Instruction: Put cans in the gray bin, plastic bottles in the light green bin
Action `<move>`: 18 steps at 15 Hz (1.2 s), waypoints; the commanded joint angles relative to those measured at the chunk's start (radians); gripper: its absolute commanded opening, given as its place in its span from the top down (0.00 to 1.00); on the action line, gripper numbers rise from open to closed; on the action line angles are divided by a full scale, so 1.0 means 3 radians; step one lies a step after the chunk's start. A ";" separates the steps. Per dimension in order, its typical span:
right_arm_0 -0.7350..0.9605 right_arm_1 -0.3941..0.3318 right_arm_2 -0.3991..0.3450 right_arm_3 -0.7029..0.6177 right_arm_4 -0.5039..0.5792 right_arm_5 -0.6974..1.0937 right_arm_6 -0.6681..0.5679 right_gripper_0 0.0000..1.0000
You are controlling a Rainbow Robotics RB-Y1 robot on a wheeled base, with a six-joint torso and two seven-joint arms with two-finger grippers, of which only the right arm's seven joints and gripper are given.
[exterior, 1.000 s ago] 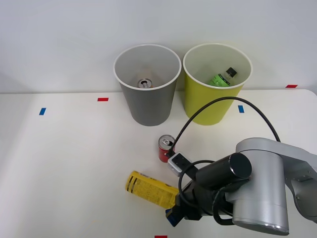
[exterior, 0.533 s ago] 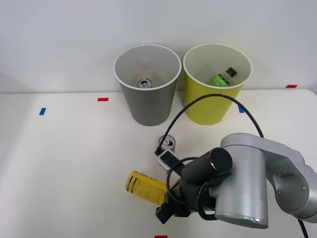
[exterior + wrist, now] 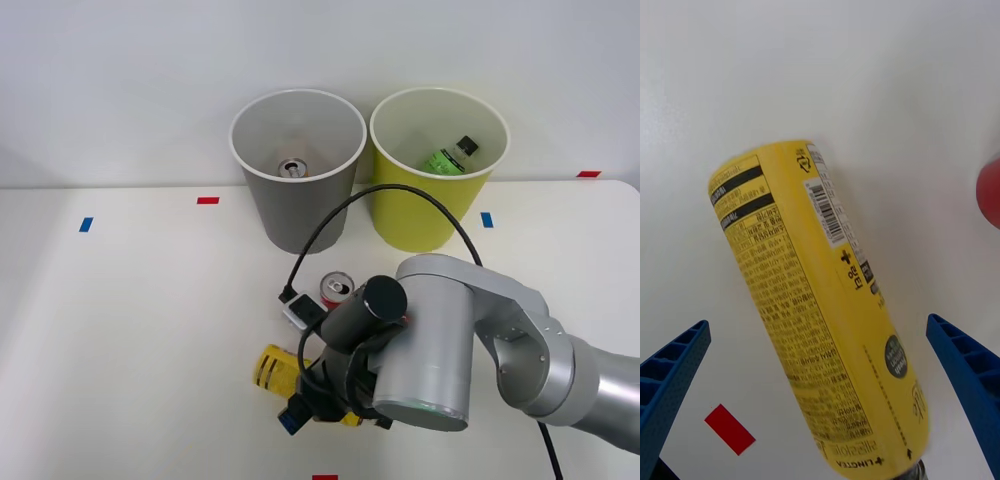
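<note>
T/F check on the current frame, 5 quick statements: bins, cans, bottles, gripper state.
1. The gray bin has a can inside it. True.
2. The light green bin holds the yellow-wrapped bottle. False: it holds the green-labelled bottle; the yellow-wrapped bottle lies on the table.
3. The right gripper is open, with the yellow-wrapped bottle below its fingers. True.
4. The red can is lying on its side. False: it stands upright on the table in front of the bins.
5. The gray bin stands to the right of the light green bin in the front view. False: it is on the left.
</note>
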 commanded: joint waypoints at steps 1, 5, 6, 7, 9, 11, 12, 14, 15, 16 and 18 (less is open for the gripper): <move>-0.0048 0.0063 0.0004 0.0034 0.0031 0.0096 0.0088 0.00; -0.0206 0.0288 0.0004 0.0284 -0.0061 0.0249 0.0190 0.00; -0.0227 0.0334 0.0004 0.0340 -0.0061 0.0249 0.0200 0.00; -0.0268 0.0380 -0.0002 0.0412 -0.0066 0.0249 0.0221 0.00; -0.0349 0.0457 0.0004 0.0586 -0.0123 0.0249 0.0292 0.00; -0.0401 0.0544 0.0004 0.0719 -0.0102 0.0249 0.0369 0.00; -0.0416 0.0569 0.0004 0.0765 -0.0087 0.0249 0.0400 0.00; -0.0416 0.0585 0.0004 0.0811 -0.0072 0.0249 0.0477 0.00; -0.0416 0.0600 0.0009 0.0836 -0.0072 0.0249 0.0502 0.00; -0.0416 0.0615 0.0029 0.0852 -0.0041 0.0249 0.0533 0.00; -0.0411 0.0646 0.0137 0.0867 0.0118 0.0249 0.0558 0.00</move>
